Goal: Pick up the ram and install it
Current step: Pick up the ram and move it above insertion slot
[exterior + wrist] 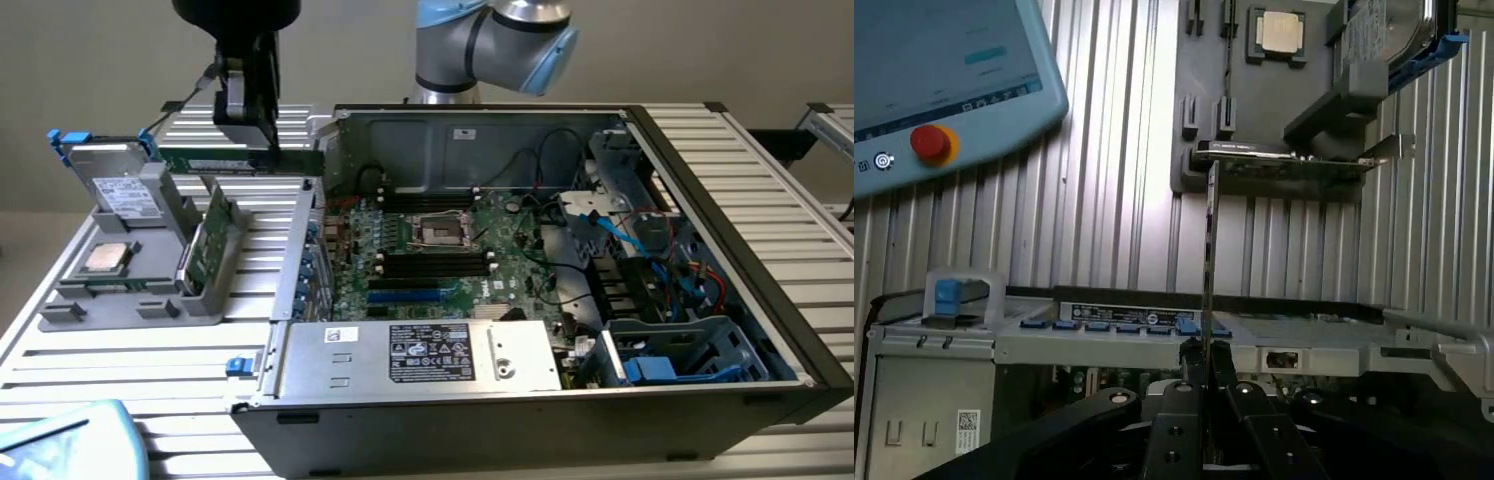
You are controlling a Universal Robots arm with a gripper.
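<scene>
Gripper (1204,352) clamped on RAM stick (1211,250); stick held aloft, edge-on, betw. grey parts holder (120,300) & open PC case (747,250). Not yet installed.

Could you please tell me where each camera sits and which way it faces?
Exterior view: off the arm, raised, looking down across the slatted table into the open computer case; the arm shows behind the case, the gripper shut on the ram at the exterior view's left.
Wrist view: on the wrist, looking along the gripper and the edge-on ram toward the grey holder and teach pendant.
Shared: gripper, ram, case, grey holder, teach pendant.
</scene>
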